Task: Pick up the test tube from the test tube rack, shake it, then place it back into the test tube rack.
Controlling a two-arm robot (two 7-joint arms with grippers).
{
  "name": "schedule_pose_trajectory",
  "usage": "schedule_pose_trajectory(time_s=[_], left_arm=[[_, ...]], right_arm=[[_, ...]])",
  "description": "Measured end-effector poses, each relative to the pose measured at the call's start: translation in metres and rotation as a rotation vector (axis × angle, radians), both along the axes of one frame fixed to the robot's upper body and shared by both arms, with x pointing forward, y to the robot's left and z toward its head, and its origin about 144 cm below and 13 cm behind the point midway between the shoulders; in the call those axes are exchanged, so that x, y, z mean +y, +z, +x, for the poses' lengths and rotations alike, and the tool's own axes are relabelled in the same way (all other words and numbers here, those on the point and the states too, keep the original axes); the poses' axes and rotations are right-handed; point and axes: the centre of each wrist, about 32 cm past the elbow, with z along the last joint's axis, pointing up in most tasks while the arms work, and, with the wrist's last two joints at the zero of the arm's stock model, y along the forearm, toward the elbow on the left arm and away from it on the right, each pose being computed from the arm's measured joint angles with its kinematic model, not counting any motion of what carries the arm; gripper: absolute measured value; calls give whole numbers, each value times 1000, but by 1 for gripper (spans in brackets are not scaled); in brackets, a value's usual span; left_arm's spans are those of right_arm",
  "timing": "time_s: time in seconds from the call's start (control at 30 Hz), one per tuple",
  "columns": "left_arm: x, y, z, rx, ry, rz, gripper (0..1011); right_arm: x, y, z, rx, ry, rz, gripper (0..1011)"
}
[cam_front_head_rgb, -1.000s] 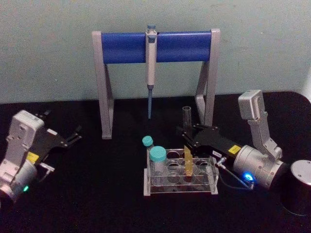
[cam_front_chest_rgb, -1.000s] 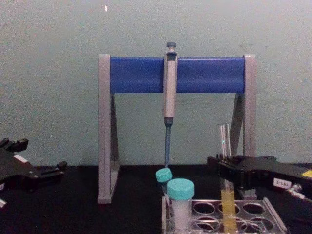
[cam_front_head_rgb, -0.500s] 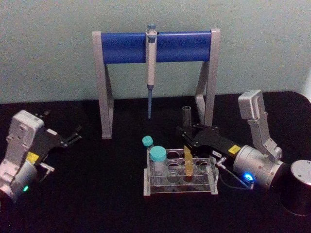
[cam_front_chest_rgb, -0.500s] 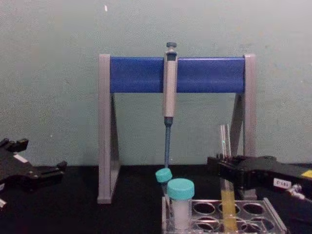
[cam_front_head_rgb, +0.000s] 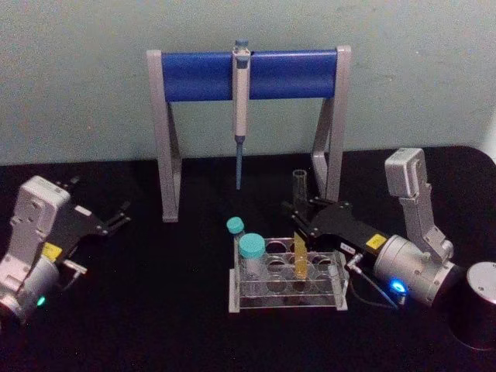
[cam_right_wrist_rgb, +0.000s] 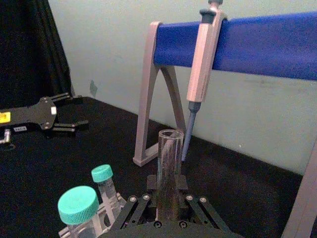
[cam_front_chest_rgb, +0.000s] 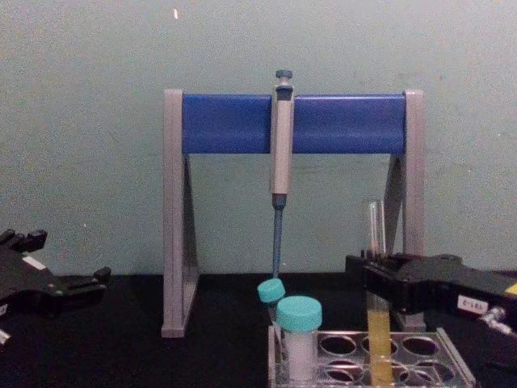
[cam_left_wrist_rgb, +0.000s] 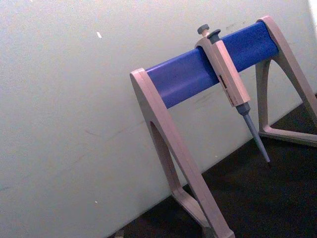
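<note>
1. Right gripper [cam_front_head_rgb: 299, 219] is found clamped on the tube [cam_front_head_rgb: 298, 186]. The jaws are closed snug on the glass about halfway up, above the liquid, and the open top sticks up past them.
2. The tube is held upright, and its yellow end is seated down in a hole toward the right side of the rack [cam_front_head_rgb: 271, 301]. Which row it's in can't really be made out.
3. Left gripper [cam_front_head_rgb: 120, 215] is parked well off to the left on the table [cam_front_head_rgb: 178, 310], jaws spread, nothing held.
4. Going by how things sit, the pick-up step is what's in hand. The grip looks made, but the tube hasn't been pulled clear of the rack yet. The shake and the put-back would be left to do.
5. Next up, a straight vertical pull is called for until the bottom is clear of the top plate. Any tilt while it's in the hole and the glass could get levered against the rim.
6. Since the tube is uncapped, the shake should probably be kept small and upright-ish so nothing gets sloshed out.
7. Room should be watched too. The vials [cam_front_head_rgb: 250, 248] stand just to the left in the same rack, and the pipette [cam_front_head_rgb: 240, 101] hangs on the stand [cam_front_head_rgb: 194, 75] behind.
</note>
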Motion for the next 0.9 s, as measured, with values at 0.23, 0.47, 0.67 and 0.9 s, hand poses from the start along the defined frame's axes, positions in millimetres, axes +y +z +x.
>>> schedule_pose_trajectory(time_s=[0.23, 0.47, 0.67, 0.9], left_arm=[[0, 0, 0, 0, 0, 0, 1010], [0, 0, 0, 0, 0, 0, 1010], [0, 0, 0, 0, 0, 0, 1010], [0, 0, 0, 0, 0, 0, 1010]], right_arm=[[0, 4, -2, -39, 6, 14, 232], [1, 14, -3, -70, 18, 19, 232], [0, 27, -5, -105, 16, 4, 232], [-3, 40, -5, -146, 11, 20, 232]])
